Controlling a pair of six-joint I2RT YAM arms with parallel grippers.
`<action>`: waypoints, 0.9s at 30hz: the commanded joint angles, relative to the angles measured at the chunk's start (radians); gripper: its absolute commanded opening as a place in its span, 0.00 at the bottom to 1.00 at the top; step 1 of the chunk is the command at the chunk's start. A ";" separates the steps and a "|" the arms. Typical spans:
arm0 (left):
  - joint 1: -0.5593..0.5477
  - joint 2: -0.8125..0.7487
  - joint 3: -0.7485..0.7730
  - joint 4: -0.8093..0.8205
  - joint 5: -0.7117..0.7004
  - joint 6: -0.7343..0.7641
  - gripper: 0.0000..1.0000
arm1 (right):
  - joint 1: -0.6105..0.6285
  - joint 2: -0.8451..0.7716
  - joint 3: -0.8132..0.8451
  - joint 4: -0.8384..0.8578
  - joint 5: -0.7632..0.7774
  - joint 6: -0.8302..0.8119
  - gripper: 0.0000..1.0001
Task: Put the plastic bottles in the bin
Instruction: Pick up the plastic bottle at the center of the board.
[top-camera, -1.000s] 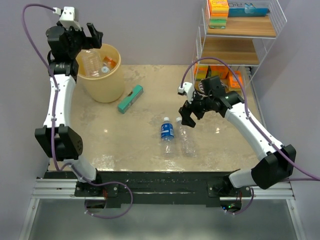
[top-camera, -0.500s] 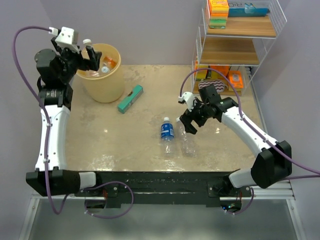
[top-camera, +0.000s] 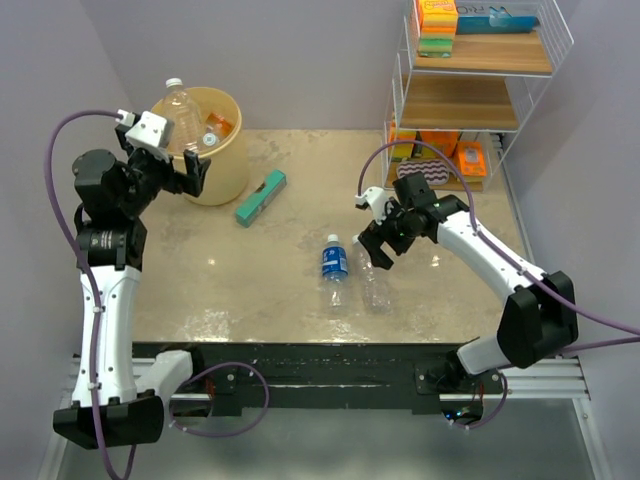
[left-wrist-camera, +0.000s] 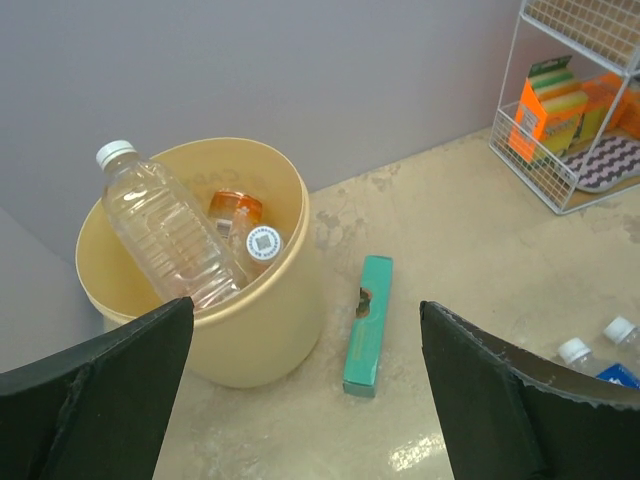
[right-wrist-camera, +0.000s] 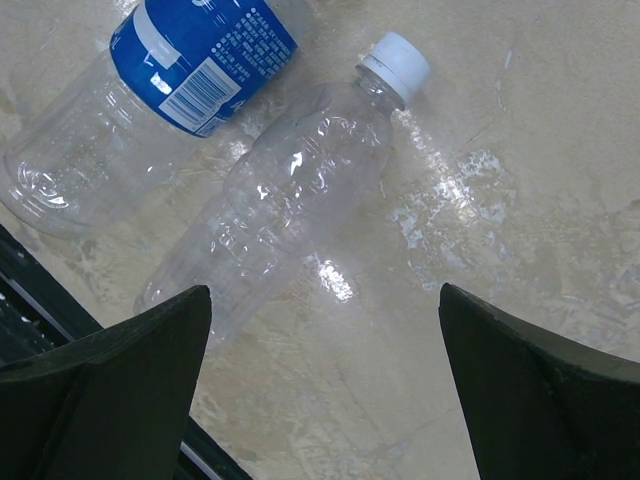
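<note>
Right wrist view: we look down on the labelled bottle (right-wrist-camera: 190, 60) and the clear bottle (right-wrist-camera: 290, 190), lying side by side on the glossy table (right-wrist-camera: 540, 180). The first wears a blue wrap with white print and a barcode, its words too small for us to read. The second is bare, ribbed and white-capped. The right gripper (right-wrist-camera: 325, 290) hangs over the clear bottle, jaws wide apart, holding nothing.

From the left wrist we see the bin (left-wrist-camera: 260, 340), a round pale yellow tub at the table's far left. Faint lettering on its inner wall is beyond our reading. A tall bottle (left-wrist-camera: 170, 235) leans inside it, neck above the rim. Beside it sit an orange bottle (left-wrist-camera: 235, 208) and a white cap (left-wrist-camera: 263, 243) stamped with a square code. The left gripper (left-wrist-camera: 305, 308) hovers near the bin, jaws spread, empty. A teal box (left-wrist-camera: 368, 325) lies just beside the bin. A wire rack (left-wrist-camera: 540, 175) of orange and green packs stands at far right.
</note>
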 joint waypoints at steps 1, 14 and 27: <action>0.005 -0.048 -0.037 -0.046 0.052 0.057 0.99 | 0.002 0.007 -0.007 0.035 0.020 0.022 0.99; 0.007 -0.062 -0.067 -0.077 0.105 0.044 0.99 | 0.002 0.076 -0.026 0.066 -0.024 0.045 0.99; 0.007 -0.048 -0.083 -0.074 0.114 0.027 0.99 | 0.005 0.148 -0.023 0.063 -0.106 0.057 0.99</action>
